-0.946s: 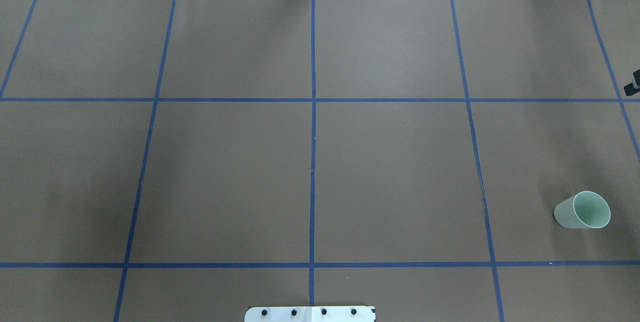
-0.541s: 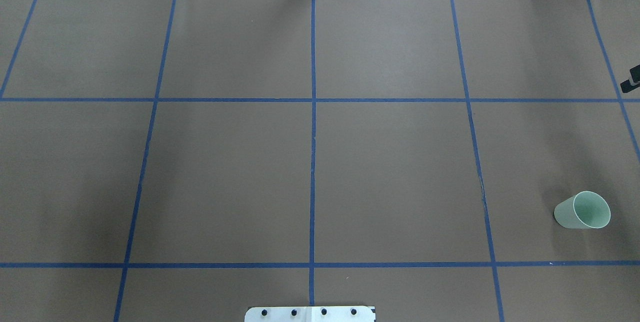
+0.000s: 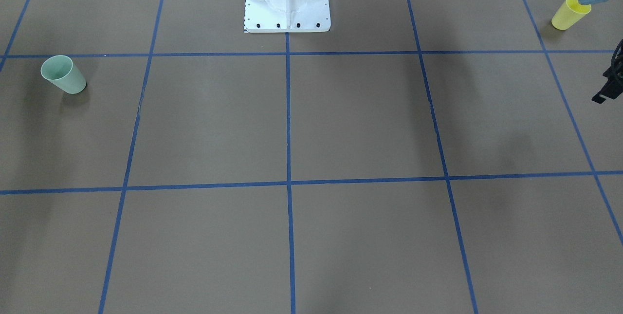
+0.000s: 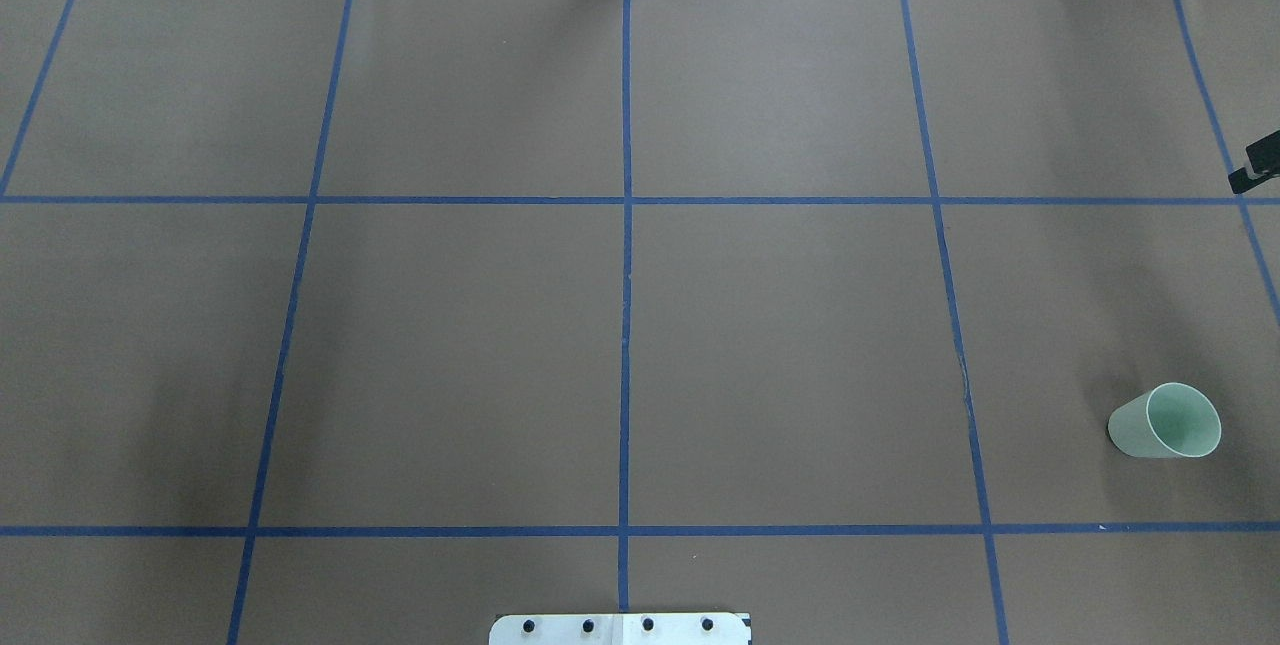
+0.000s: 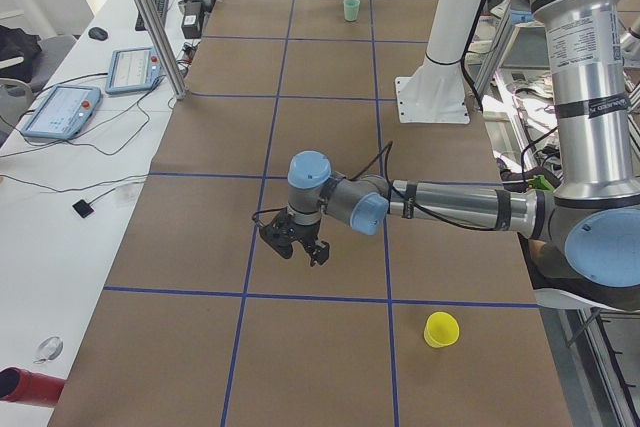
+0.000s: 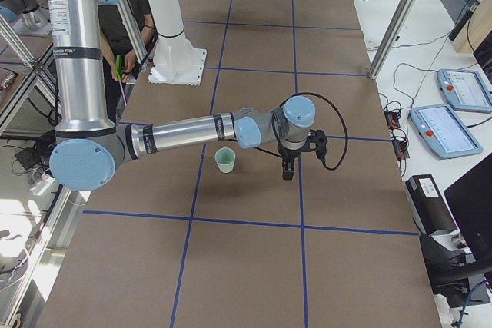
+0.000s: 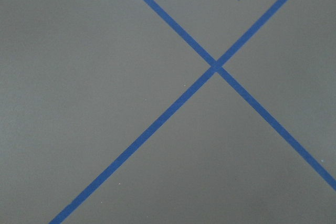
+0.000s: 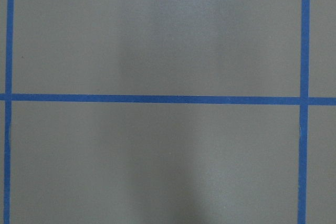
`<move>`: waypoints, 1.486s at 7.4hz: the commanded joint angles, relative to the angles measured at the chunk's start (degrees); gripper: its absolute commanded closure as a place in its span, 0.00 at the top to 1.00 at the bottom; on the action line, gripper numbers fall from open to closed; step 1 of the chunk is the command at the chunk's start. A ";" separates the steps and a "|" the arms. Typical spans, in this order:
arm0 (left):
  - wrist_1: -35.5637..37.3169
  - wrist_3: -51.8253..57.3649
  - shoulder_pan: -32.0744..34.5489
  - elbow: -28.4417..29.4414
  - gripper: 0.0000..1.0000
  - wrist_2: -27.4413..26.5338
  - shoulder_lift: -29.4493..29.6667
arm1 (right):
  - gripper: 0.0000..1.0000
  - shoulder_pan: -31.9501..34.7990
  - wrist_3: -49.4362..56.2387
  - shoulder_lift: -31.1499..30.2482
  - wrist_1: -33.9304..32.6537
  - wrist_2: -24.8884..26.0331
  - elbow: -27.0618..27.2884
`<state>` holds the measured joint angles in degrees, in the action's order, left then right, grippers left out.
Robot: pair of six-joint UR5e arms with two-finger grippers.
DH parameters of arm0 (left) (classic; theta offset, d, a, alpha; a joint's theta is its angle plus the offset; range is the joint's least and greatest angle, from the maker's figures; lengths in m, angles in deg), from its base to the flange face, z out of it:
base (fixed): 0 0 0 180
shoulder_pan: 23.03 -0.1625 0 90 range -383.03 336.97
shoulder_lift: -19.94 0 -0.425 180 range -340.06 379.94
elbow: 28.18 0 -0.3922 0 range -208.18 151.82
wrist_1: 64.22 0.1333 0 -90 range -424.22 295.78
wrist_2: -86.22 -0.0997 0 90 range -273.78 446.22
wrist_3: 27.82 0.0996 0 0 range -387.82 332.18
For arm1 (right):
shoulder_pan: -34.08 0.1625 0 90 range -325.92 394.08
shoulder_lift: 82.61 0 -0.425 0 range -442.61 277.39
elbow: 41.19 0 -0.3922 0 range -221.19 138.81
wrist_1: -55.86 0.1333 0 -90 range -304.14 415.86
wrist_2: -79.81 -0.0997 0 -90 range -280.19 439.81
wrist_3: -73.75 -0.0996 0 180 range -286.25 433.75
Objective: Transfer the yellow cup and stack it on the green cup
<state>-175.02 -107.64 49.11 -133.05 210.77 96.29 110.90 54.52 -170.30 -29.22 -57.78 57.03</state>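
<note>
At the robot's far left the yellow cup (image 5: 441, 329) stands upright on the brown surface (image 4: 780, 345), close to the robot's side of it, with nothing touching it. The left tool (image 5: 297, 247) hangs above the surface, well apart from that cup and further out from the robot. Its wrist camera sees only 2 crossing tape lines (image 7: 215, 66) and no cup. Its fingers are apart.

The middle of the surface holds nothing that matters to the task.

At the far right the green cup (image 4: 1165, 422) stands upright, mouth up, exactly where it stood a moment ago. The right tool (image 6: 288, 167) hovers near it, on the side away from the robot, not touching. Its fingers are apart too. The change here is small: in the overhead view the dark tip of this tool at the right edge has crept slightly inward.

So I judge the task barely begun. Neither cup is gripped and the 2 cups sit at opposite ends, so the yellow cup must first be fetched, probably by the left tool, and carried or handed across.
</note>
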 commanded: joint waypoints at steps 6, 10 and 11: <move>10.89 -49.56 -30.96 -6.56 1.00 -27.50 -6.30 | 1.00 -4.30 -0.11 0.42 8.53 1.89 -1.98; 43.87 -65.00 -41.10 -9.75 1.00 -28.75 -4.89 | 1.00 -6.59 -0.11 0.77 8.53 4.08 -2.69; 45.40 -67.11 -41.21 -8.35 1.00 -28.40 -4.81 | 1.00 -7.46 -0.11 0.95 8.53 4.87 -2.69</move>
<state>-133.94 -171.14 9.36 -142.81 182.15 91.38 104.33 54.41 -169.59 -20.69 -53.96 54.40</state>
